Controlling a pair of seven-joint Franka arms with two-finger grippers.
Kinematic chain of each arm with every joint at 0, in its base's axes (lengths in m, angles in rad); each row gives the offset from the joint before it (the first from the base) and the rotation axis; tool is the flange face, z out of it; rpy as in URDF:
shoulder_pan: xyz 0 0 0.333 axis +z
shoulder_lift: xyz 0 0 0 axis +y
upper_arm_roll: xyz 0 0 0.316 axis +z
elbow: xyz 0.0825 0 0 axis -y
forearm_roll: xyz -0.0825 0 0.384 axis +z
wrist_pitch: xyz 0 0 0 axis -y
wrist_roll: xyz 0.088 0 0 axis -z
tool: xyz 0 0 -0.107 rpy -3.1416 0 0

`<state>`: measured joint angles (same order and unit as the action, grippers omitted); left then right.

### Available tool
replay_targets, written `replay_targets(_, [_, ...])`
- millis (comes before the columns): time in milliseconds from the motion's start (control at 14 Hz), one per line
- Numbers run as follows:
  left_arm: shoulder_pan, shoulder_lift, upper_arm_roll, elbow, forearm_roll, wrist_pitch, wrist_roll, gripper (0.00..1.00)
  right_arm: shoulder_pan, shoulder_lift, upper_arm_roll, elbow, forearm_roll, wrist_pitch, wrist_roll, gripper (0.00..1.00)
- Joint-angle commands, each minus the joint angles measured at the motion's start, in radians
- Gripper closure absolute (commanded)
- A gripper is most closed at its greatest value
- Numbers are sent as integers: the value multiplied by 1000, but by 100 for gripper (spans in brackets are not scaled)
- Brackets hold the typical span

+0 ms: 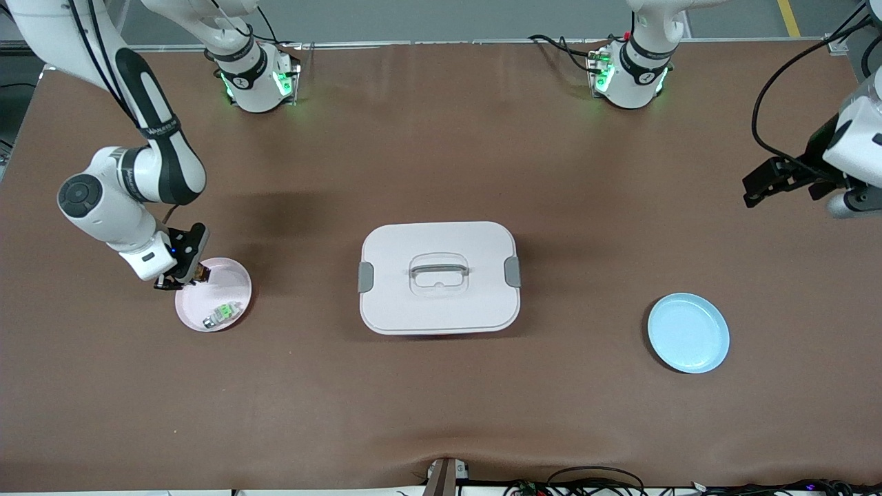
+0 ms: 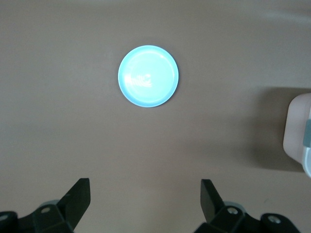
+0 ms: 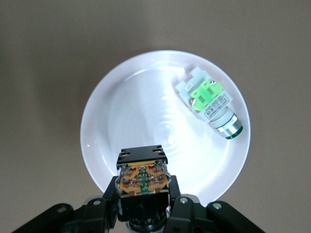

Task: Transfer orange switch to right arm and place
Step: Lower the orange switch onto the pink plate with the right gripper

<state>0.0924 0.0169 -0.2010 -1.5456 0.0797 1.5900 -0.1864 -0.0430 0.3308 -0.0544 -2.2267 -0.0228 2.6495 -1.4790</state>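
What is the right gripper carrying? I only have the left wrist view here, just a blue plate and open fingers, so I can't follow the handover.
Observer: The right gripper is shut on the orange switch.
Operator: Where is it?
Observer: Over the pink plate, at the right arm's end of the table.
Operator: Anything in that plate?
Observer: A green-and-silver part lies in it, apart from the switch.
Operator: What is that pale edge in my view?
Observer: A closed box with a handle, mid-table.

Right gripper (image 3: pixel 143 204) clamps orange switch (image 3: pixel 142 180) over pink plate (image 3: pixel 112 126).
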Motion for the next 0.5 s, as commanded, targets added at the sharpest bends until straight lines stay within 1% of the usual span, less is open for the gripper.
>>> replay_targets(0, [-40, -61, 51, -64, -18, 8, 56, 0, -26, 48, 19, -24, -19, 93, -9, 100])
replay_targets(71, [-42, -61, 57, -62, -17, 5, 65, 0, -28, 63, 19, -25, -17, 116, -6, 100])
replay_targets(427, [-36, -38, 45, -44, -12, 4, 84, 0, -17, 106, 25, -19, -3, 170, 8, 100])
